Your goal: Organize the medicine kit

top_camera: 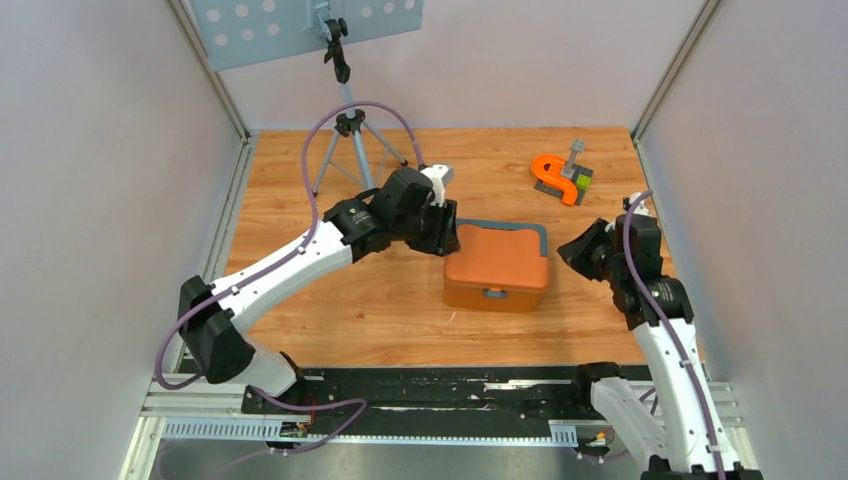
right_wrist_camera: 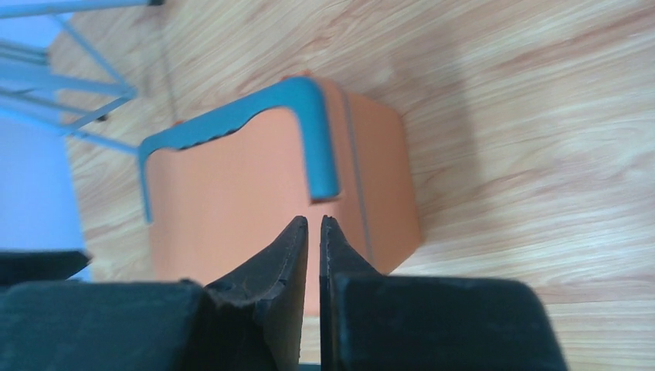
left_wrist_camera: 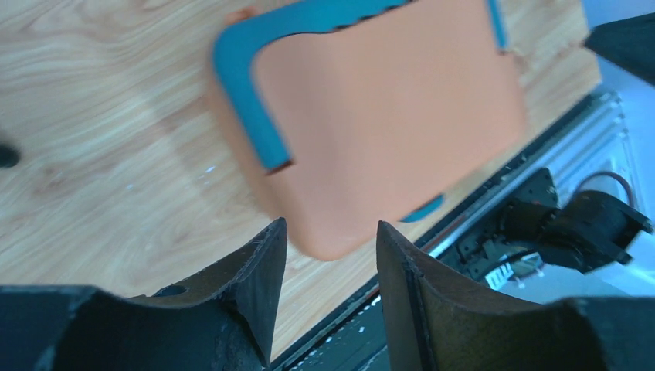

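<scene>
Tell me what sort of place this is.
Probably a robotics lab test cell: two robot arms bolted to a rail at a wooden table, pale enclosure walls around it, and a tripod at the back.

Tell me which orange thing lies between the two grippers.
The medicine kit, the big closed orange box with the grey handle, between left gripper and right gripper. The small orange curved piece lies apart, toward the far right corner.

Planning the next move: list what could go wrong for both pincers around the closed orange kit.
The left pincer hovers open at a front corner of the medicine kit; a nudge could slide it rather than grip it. Its latch faces the arm bases; neither pincer is there. The left arm's cable loops by the tripod and could snag.
</scene>
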You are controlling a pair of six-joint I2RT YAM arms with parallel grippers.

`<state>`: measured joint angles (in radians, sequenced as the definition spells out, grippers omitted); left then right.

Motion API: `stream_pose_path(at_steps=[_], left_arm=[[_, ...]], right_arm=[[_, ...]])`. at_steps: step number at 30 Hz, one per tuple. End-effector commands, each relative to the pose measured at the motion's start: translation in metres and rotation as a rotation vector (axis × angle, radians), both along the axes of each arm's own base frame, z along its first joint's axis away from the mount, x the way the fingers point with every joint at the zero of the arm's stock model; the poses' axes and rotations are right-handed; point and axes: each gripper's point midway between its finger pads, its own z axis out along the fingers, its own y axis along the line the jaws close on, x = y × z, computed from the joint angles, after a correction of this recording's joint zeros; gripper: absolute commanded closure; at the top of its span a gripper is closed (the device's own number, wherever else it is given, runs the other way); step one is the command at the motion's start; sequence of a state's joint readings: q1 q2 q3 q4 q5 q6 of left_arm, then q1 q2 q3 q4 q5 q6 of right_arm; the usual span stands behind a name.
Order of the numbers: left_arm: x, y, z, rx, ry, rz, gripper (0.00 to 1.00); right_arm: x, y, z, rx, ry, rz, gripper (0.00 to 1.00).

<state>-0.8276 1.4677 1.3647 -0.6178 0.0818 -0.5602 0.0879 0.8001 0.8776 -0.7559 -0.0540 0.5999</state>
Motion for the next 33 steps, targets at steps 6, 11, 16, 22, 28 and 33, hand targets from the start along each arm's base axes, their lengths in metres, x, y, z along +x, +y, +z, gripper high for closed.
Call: stream_pose_path(at_steps=[6, 11, 16, 22, 28, 33], left_arm=[[-0.011, -0.06, 0.003, -0.055, -0.04, -0.17, 0.46], [-0.012, -0.067, -0.037, -0.018, 0.034, -0.18, 0.47], [-0.012, -0.064, -0.054, 0.013, 0.059, -0.164, 0.47], [-0.014, -0.057, -0.07, 0.055, 0.081, -0.153, 0.47], [-0.022, -0.049, -0.083, 0.081, 0.117, -0.15, 0.47], [-0.025, -0.041, -0.088, 0.1, 0.126, -0.143, 0.47]], right_arm=[[-0.057, 0.062, 0.007, 0.352, -0.008, 0.188, 0.71], [-0.073, 0.087, -0.005, 0.546, -0.032, 0.24, 0.47], [-0.077, 0.103, -0.033, 0.655, -0.054, 0.262, 0.28], [-0.072, 0.116, -0.042, 0.699, -0.13, 0.299, 0.18], [-0.065, 0.126, -0.044, 0.721, -0.187, 0.318, 0.14], [-0.063, 0.133, -0.047, 0.717, -0.229, 0.362, 0.14]])
